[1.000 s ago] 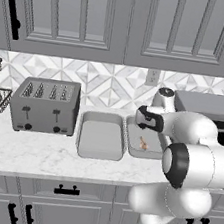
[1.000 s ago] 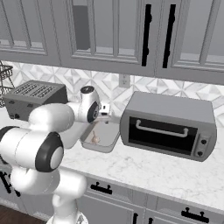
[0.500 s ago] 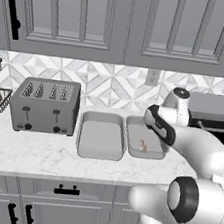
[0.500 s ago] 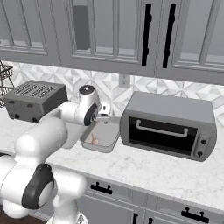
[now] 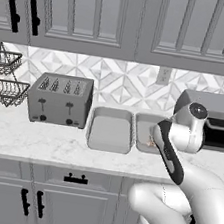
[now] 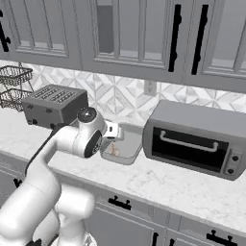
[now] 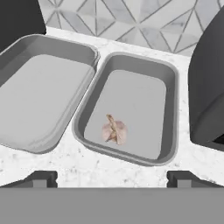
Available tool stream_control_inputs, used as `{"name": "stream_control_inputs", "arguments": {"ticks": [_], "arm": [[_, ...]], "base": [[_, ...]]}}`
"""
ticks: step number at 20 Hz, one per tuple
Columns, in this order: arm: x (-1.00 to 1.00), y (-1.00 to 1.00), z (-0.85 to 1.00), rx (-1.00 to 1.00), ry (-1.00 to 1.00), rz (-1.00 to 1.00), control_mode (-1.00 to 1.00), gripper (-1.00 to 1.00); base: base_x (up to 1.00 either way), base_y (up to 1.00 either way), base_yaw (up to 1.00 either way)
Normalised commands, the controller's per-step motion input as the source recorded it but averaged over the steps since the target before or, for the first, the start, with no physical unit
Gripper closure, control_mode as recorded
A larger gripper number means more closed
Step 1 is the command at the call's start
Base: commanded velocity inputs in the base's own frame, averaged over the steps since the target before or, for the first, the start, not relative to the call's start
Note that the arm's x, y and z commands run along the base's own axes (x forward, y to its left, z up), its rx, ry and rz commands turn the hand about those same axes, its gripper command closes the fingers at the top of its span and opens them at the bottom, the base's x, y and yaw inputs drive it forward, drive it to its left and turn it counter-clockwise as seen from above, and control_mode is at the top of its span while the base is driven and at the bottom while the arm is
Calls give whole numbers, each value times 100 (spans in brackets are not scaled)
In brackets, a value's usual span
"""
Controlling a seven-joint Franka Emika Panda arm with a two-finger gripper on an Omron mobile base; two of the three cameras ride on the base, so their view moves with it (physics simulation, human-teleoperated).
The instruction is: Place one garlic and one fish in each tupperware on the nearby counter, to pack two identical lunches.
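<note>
**op:** Quick status from my remote seat. Claw (image 7: 112, 177) is spread wide with nothing in it, tips poking up at the bottom of the hand view. Right tray (image 7: 131, 107) sits mid-frame with one garlic (image 7: 114, 131) lying near its lower edge. Left tray (image 7: 41, 92), touching it on the left, is bare. No fish in either. Both sit on the worktop (image 5: 39, 141), between the toaster (image 5: 60, 99) at centre left of the left base view and the oven (image 6: 199, 139) at right of the right base view.

**reply:** So roughly a quarter done, I'd guess. What worries you?

**op:** Mostly mixing up the trays. They're identical and rim to rim, so the next garlic could easily land in the one that's already got one. Also the oven crowds the right edge of the hand view, so a wide swing might clip it. And the rims are raised: a low approach could nudge a tray and shift the pair.
</note>
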Motion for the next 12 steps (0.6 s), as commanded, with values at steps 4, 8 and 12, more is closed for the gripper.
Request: {"name": "stream_control_inputs", "arguments": {"ticks": [4, 8, 12], "arm": [[0, 0, 0, 0, 0, 0, 100, -100], [0, 0, 0, 0, 0, 0, 100, -100], [0, 0, 0, 0, 0, 0, 100, -100]], "base": [[-85, 0, 77], [-46, 26, 86], [-25, 65, 86]]}}
